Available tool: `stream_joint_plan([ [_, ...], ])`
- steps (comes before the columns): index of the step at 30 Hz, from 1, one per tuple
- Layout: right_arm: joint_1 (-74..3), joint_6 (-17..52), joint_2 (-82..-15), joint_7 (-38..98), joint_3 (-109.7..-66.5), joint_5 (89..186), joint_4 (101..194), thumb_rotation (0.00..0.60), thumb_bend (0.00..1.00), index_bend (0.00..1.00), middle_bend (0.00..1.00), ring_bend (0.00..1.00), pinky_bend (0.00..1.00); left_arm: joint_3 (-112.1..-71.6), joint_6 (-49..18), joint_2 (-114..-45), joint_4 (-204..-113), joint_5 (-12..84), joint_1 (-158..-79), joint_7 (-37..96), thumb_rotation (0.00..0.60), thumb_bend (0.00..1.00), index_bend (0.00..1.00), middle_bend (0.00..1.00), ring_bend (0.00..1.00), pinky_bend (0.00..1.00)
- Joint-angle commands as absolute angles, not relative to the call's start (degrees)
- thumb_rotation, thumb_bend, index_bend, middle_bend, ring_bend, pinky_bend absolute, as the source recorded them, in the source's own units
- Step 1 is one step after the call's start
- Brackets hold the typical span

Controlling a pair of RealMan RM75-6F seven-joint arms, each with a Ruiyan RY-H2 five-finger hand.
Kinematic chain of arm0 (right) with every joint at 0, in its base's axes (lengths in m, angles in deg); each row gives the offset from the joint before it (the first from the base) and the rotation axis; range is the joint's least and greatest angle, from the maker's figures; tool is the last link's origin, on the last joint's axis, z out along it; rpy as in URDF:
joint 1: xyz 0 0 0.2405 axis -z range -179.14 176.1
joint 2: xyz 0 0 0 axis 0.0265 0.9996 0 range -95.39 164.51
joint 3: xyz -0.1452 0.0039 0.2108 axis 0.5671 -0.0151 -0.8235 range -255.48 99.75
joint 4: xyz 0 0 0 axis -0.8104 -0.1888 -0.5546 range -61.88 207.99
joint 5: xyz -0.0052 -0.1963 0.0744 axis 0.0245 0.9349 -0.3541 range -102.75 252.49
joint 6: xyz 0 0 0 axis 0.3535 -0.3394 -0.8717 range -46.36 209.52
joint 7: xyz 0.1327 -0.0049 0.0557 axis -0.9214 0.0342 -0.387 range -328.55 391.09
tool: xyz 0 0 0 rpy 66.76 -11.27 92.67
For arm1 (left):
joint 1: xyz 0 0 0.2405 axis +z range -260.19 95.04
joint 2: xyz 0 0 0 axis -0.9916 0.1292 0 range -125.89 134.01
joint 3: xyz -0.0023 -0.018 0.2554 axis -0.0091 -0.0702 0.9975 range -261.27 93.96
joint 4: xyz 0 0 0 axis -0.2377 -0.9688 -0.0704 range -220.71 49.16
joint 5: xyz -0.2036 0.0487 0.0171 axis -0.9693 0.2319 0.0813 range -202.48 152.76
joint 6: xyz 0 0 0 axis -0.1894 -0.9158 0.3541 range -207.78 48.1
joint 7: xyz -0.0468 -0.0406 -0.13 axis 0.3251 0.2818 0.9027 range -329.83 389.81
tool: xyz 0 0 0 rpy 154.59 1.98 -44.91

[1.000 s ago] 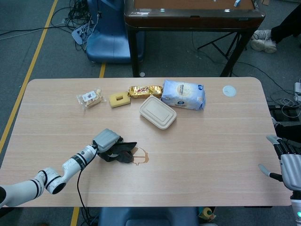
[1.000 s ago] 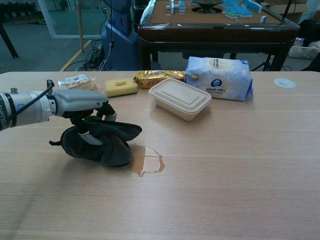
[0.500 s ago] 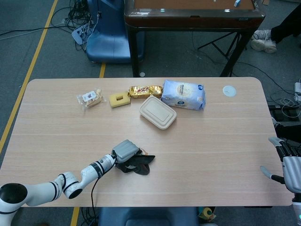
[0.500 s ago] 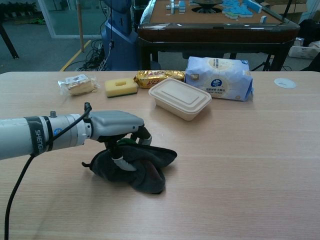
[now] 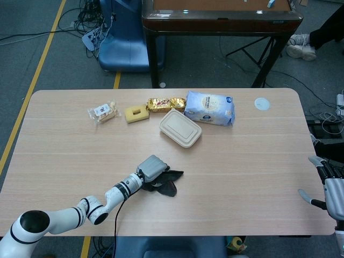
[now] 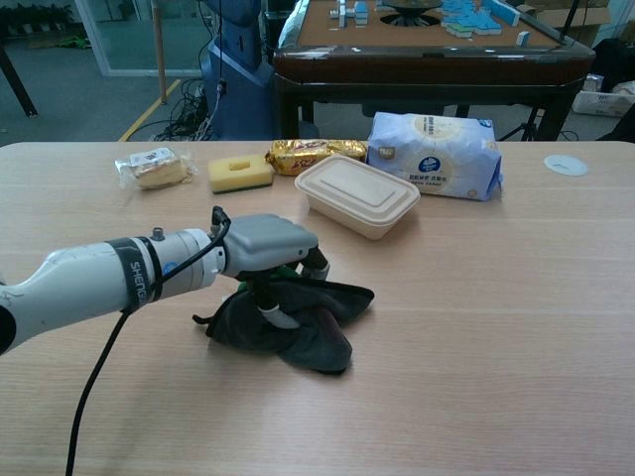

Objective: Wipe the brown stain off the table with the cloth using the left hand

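Lighting: bright, even, diffuse overhead indoor light | Shadows: soft and short, a faint one under the cloth (image 6: 298, 322) on the table (image 6: 496, 297) | Glare: mild sheen on the tabletop | Focus: both views sharp, no motion blur | Distortion: slight wide-angle bending at chest view edges

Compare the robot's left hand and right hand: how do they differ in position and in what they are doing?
The left hand reaches over the table's middle; the right hand hangs off the table's right edge. The left hand presses down on the dark cloth; the right hand holds nothing, fingers apart. Both have grey casings.
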State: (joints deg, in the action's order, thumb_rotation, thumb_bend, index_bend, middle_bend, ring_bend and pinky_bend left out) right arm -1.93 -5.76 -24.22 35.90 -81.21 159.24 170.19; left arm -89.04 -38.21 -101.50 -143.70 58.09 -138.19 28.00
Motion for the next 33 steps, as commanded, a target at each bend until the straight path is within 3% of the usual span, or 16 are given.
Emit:
stream_joint_plan([
  [1, -1.95, -5.69, -24.23, 35.79, -81.23, 159.24, 170.11, 0.6, 0.24, 0.15, 0.2, 0.23, 0.28, -88.9, -37.19, -101.9, -141.62, 57.97, -137.86, 26.64, 0.6, 0.22, 0.51, 0.55, 0.55, 0.83],
  [19, -2.57, -5.17, -24.37, 35.98, -81.35, 159.93, 170.49, 0.6, 0.24, 0.15, 0.2, 0.23, 0.28, -87.65, -39.12, -95.16, -139.66, 53.37, -134.9, 17.05, 0.6, 0.22, 0.52, 0.55, 0.55, 0.83],
  [33, -1.96, -5.68, -24.18, 35.57, -81.19, 159.55, 170.35, 0.6, 0.24, 0.15, 0.2, 0.23, 0.28, -86.96, -39.49, -96.95, -149.75, 54.5, -135.83, 16.47, 0.6, 0.22, 0.52, 0.55, 0.55, 0.83],
])
